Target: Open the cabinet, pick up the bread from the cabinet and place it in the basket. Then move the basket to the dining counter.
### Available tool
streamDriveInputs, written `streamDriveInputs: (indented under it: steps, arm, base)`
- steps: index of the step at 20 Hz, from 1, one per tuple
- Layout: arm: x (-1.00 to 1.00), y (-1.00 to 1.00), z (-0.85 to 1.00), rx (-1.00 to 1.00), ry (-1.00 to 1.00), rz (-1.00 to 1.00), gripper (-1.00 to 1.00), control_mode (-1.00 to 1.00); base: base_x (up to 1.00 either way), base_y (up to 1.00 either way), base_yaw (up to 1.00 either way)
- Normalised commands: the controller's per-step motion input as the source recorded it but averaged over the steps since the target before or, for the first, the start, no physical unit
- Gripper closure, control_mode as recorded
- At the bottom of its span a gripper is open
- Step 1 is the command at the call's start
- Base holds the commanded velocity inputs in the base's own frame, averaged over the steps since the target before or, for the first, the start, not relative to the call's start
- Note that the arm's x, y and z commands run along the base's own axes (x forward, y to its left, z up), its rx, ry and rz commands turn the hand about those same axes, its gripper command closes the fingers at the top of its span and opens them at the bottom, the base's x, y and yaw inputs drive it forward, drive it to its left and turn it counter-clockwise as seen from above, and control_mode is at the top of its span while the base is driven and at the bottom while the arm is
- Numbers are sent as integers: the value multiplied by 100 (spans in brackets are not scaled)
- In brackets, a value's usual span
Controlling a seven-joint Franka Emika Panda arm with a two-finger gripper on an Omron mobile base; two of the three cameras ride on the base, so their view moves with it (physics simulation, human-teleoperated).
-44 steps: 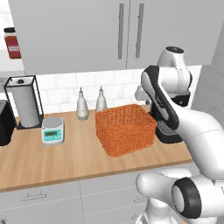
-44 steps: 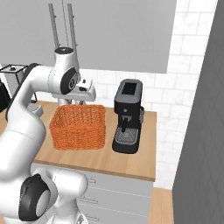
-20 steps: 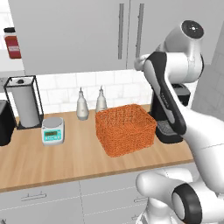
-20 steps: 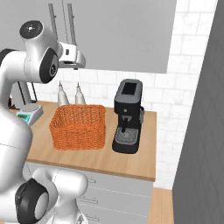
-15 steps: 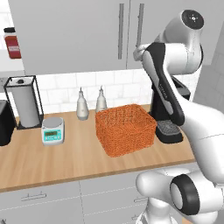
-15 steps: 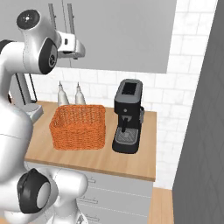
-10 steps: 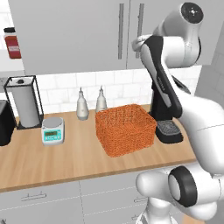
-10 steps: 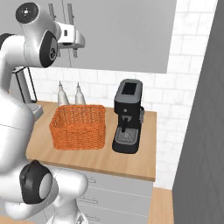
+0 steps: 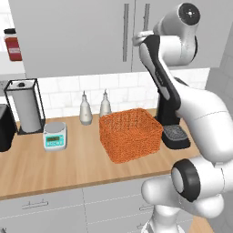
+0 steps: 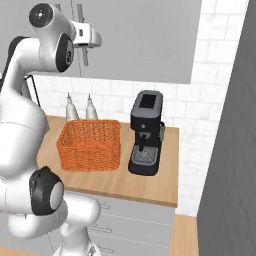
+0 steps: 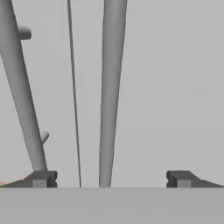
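We have swung the two-finger gripper (image 11: 111, 178) up from beside the orange woven rectangular basket (image 9: 130, 134) to the large light grey wall cabinet (image 9: 82, 36), whose doors are shut, so opening is only now being set up and the bread (presumably behind them) is unseen. The hand view shows what the base views hide: the dark fingertips (image 11: 40, 178) spread wide, holding nothing, with the right door's long vertical metal bar handle (image 11: 111, 92) between them and not yet touched. The base views instead place the basket on the wood worktop (image 9: 54, 161), just beside the black coffee machine (image 10: 146, 134).
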Motion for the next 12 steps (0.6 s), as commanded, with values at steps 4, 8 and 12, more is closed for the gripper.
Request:
streamDriveInputs:
  steps: [4, 8, 12]
  arm:
    - [53, 6, 0, 0, 0, 0, -100, -100]
    - [52, 10, 0, 0, 0, 0, -100, -100]
    - [60, 7, -10, 0, -5, 0, -100, -100]
  base:
    - [0, 0, 0]
    - [0, 0, 0]
    - [0, 0, 0]
